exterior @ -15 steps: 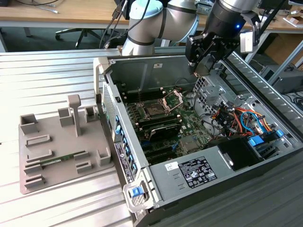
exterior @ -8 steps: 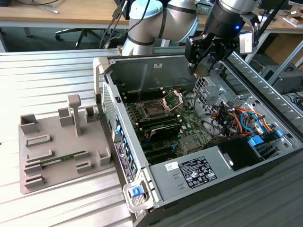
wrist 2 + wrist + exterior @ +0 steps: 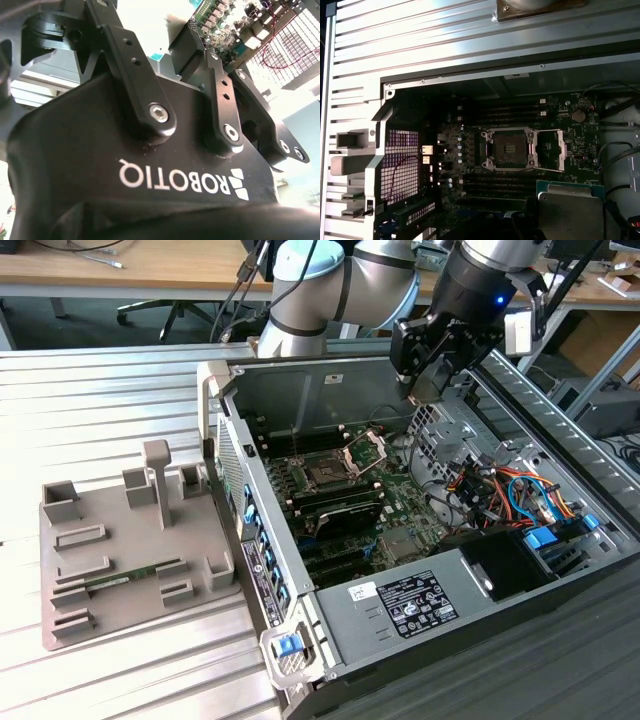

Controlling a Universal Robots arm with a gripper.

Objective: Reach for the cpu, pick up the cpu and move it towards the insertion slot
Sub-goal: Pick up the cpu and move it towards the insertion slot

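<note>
Ribbed grey bench [image 3: 120,390] carries an open computer case [image 3: 400,620] and, at the exterior view's left, a grey fixture tray [image 3: 130,550] with a green memory stick [image 3: 130,575] lying in it. Inside the case lies the green motherboard [image 3: 395,505]. The insertion slot [image 3: 327,476] sits on that board, its dark socket exposed and its silver hinged frame [image 3: 367,451] swung up (open, as seen in the exterior view). In the first wrist view the slot [image 3: 510,149] shows square and uncovered.

The claw [image 3: 428,380] hangs above the case, near its rear wall, clenched on the cpu [image 3: 430,388]. In the first wrist view the cpu [image 3: 570,210] appears as a pale metal plate with a green edge, above the board and beside the slot, not touching it.
</note>
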